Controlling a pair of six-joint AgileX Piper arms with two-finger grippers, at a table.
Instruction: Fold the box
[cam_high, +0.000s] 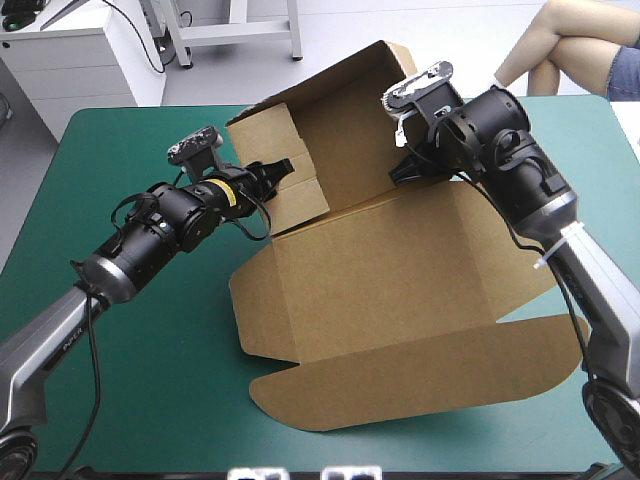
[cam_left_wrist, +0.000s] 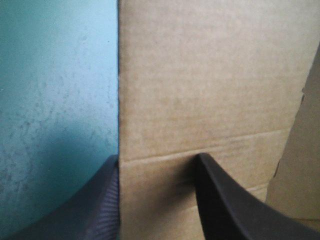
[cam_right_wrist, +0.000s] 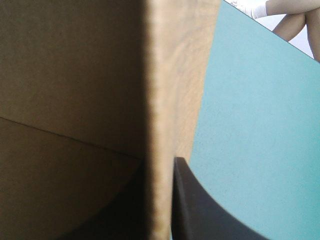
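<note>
Teal-green surface (cam_high: 170, 380), brown box (cam_high: 400, 270) mid-table, long axis far-to-near, lid (cam_high: 420, 380) flat toward the near edge. Left end effector (cam_high: 272, 176) pinches the left wall (cam_high: 300, 195), right end effector (cam_high: 398, 172) pinches the right wall (cam_right_wrist: 162, 100) (board between the black fingers (cam_left_wrist: 230, 205) on both). The raised end lies between them, equally near both.

Obstacles: the box (cam_high: 400, 270) fills the middle of the teal-green cover (cam_high: 150, 390), walls raised at the far side, flaps flat toward the near edge; the left gripper (cam_high: 280, 172) and right gripper (cam_high: 398, 172) each clamp 1 raised wall. Free room: bare cover along the left side and near-left corner.
</note>
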